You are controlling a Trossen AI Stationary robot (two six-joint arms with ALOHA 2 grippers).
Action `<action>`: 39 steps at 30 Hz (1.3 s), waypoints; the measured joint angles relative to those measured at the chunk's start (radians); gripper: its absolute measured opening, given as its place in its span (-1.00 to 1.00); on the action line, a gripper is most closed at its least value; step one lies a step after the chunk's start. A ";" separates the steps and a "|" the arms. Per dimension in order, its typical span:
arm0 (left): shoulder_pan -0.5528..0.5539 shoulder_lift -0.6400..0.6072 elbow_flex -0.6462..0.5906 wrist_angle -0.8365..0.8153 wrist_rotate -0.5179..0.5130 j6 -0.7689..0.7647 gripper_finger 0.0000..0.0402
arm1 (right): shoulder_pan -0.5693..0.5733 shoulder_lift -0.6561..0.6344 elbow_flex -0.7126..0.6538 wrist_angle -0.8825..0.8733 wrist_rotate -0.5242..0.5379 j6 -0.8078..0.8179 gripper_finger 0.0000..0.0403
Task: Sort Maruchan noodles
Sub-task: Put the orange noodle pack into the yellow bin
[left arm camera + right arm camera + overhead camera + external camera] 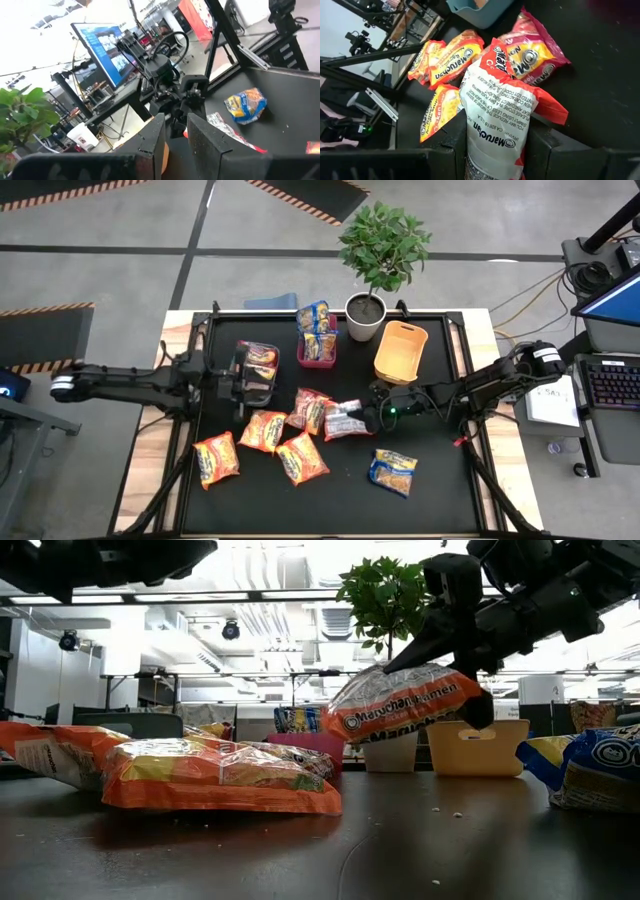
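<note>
Right gripper (368, 418) pinching red packet (345, 420) above table; left gripper (240, 384) state unclear

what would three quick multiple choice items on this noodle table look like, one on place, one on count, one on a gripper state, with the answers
1. Where is the orange bin?
A. beside the potted plant, at the table's far edge
B. at the near edge, by the blue-yellow packet
C. under the left arm

2. How many blue-yellow packets lie loose on the black mat?
A. none
B. one
C. four

3. What is the right gripper doing?
A. hanging open over a bare spot
B. resting shut inside the orange bin
C. holding a packet off the table

Answers: 1 A, the high view shows the bin just right of the plant pot. 2 B, only one blue-yellow packet lies on the mat, near the right arm. 3 C, the low view shows the packet lifted above the surface, and the right wrist view shows it between the fingers.
</note>
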 joint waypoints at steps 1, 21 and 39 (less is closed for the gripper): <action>0.000 -0.008 0.001 -0.001 0.000 -0.004 -0.68 | 0.000 0.000 0.003 0.000 0.000 -0.007 -0.39; 0.000 -0.001 0.006 -0.055 0.000 -0.203 -0.68 | 0.000 0.000 0.023 0.000 0.000 -0.102 -0.39; 0.000 0.042 0.006 -0.041 -0.003 -0.214 -0.68 | 0.000 -0.050 0.033 0.008 0.025 -0.225 -0.39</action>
